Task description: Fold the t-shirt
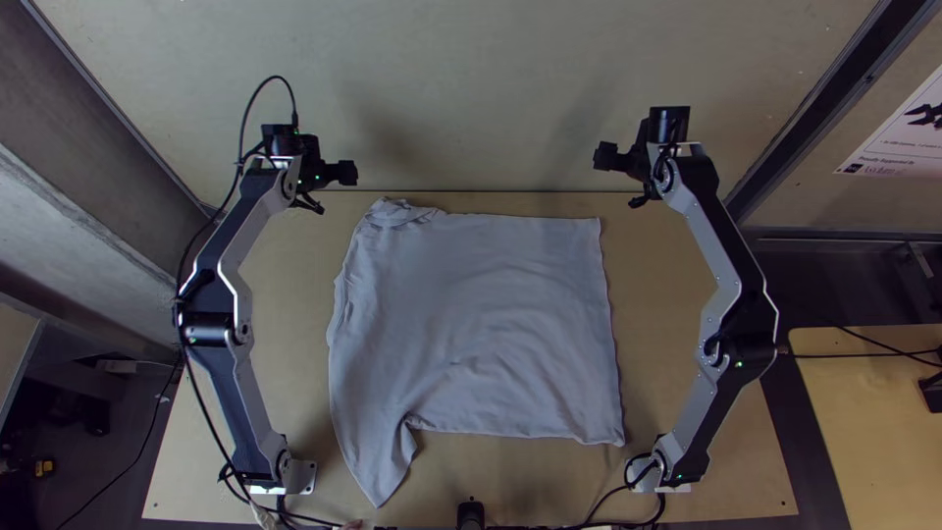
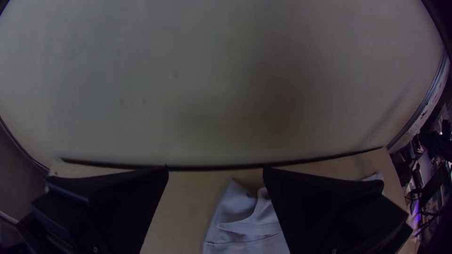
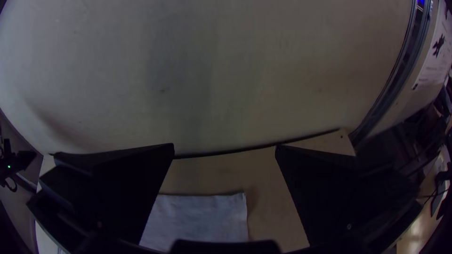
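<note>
Although the t-shirt (image 1: 481, 324) lies spread mid-table (image 1: 549, 481), one sleeve (image 1: 378, 466) pointing toward the near edge, I judge the main folding all left to do; the bunched far-left corner (image 1: 397, 213) may hide the other sleeve. Left gripper (image 2: 215, 169) and right gripper (image 3: 224, 146) gape, holding nothing.

At twelve o'clock I see one broad, flat, pale grey wall (image 1: 491, 98); at two o'clock, a white paper poster (image 1: 895, 147); at four o'clock, a light wooden side table (image 1: 878, 471).
</note>
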